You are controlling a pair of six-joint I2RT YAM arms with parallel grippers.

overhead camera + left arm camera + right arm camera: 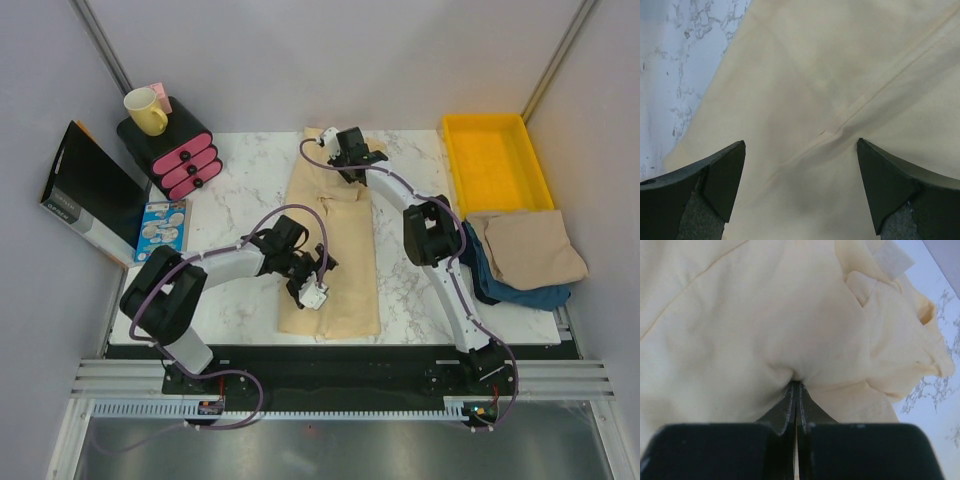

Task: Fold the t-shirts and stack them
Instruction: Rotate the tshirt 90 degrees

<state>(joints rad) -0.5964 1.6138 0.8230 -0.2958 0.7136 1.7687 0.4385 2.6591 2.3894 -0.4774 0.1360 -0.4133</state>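
Note:
A cream t-shirt (335,250) lies folded into a long narrow strip down the middle of the marble table. My right gripper (350,160) is at its far end, shut on a pinch of the t-shirt's fabric (765,315), which bunches at the right gripper's tips (796,382) next to the collar. My left gripper (310,285) hovers over the near part of the strip. In the left wrist view the left gripper (801,141) is open, with a seam of the t-shirt (815,75) between its fingers and nothing gripped. A second, tan t-shirt (530,250) lies folded at the right edge.
The tan shirt rests on a blue cloth (500,285). A yellow tray (497,160) stands at the back right. At the back left are pink drawers (180,150) with a yellow mug (146,110) on top, a black folder (85,190) and a blue card (162,225).

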